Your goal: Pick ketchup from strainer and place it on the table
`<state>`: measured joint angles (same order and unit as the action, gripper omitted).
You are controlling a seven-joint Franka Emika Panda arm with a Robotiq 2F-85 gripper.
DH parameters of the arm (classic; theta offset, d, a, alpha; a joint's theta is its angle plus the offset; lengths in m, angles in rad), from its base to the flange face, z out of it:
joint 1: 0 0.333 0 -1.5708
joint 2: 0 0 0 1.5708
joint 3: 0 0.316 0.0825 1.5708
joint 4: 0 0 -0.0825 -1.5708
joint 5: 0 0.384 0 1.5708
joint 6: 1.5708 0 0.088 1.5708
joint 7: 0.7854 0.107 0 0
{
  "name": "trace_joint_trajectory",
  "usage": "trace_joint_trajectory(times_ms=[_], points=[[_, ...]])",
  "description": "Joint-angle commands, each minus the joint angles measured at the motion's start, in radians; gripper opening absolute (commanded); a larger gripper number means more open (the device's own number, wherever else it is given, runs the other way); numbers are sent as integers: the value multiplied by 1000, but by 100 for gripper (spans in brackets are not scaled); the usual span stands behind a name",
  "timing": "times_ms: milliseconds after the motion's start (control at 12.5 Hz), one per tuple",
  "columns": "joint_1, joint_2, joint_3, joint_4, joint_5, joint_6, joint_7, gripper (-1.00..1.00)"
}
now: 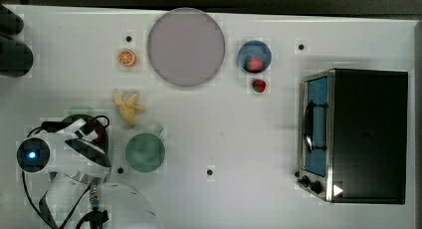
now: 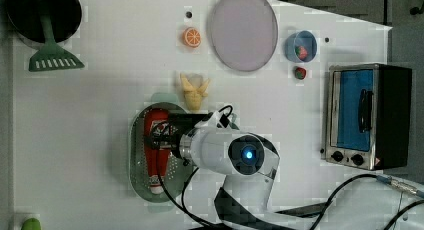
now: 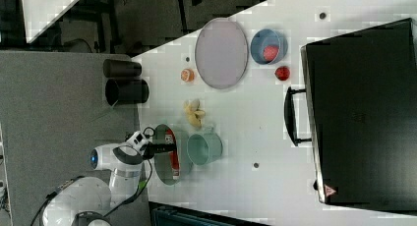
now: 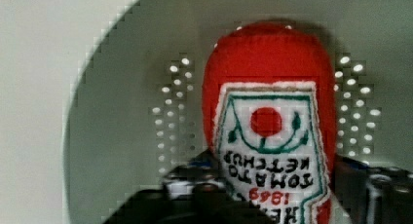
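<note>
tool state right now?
Tool: down at the ketchup in the strainer, a finger on each side of it; whether it is gripped cannot be told.

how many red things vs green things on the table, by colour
red: 3 – ketchup, strawberry in blue bowl, loose strawberry
green: 3 – strainer, cup, spatula
total: 6

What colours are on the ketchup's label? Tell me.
The ketchup label is white, with a red dot, green trim and black lettering; the wrist view shows it best.
</note>
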<state>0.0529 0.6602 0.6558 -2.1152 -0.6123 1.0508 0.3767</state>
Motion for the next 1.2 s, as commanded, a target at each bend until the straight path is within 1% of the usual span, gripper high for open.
trace_joint_trajectory(times_ms=[80, 240, 320, 560, 800, 1040, 1200], points=[[16, -20, 8, 13, -9, -4, 62, 13], [-5, -68, 46, -2, 8, -12, 62, 13], [-23, -102, 75, -10, 39, -27, 62, 13], [-101, -214, 177, -9, 233, -132, 38, 13], [-194, -313, 264, 28, 406, -280, -130, 13], [-261, -396, 282, 98, 498, -483, -301, 13], [-305, -443, 277, 151, 529, -624, -398, 13]])
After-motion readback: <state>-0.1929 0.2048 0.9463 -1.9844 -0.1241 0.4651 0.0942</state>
